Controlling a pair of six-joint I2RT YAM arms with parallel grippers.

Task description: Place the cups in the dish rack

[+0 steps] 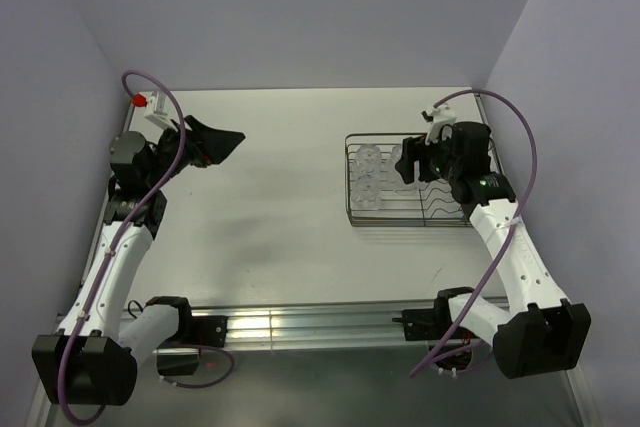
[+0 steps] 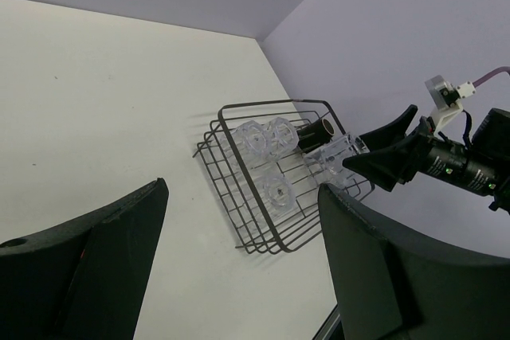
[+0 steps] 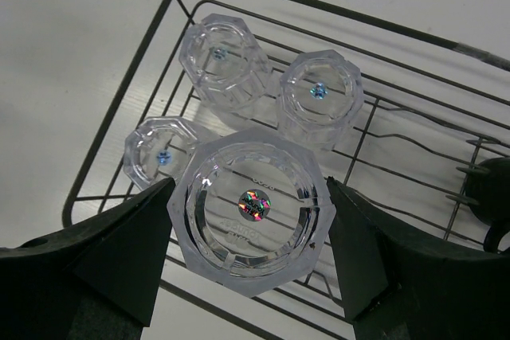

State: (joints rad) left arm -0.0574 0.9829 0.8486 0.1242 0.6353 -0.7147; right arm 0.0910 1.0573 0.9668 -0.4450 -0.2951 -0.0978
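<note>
The dish rack [image 1: 348,182] stands at the right of the table. My right gripper [image 1: 410,161] is shut on a clear faceted tumbler [image 3: 251,209], held base-up just above the rack [image 3: 319,4]. Three more clear tumblers [image 3: 223,65] [image 3: 319,97] [image 3: 159,153] stand upside down in the rack's left end. The dark brown mug [image 3: 490,197] lies at the rack's far right. My left gripper [image 1: 225,142] is open and empty, raised over the table's left side, far from the rack [image 2: 271,220]. The left wrist view shows the racked tumblers [image 2: 275,190] and the mug [image 2: 315,129].
Purple walls enclose the table at the back and both sides. The rack sits close to the right wall. A metal rail [image 1: 300,325] runs along the near edge between the arm bases.
</note>
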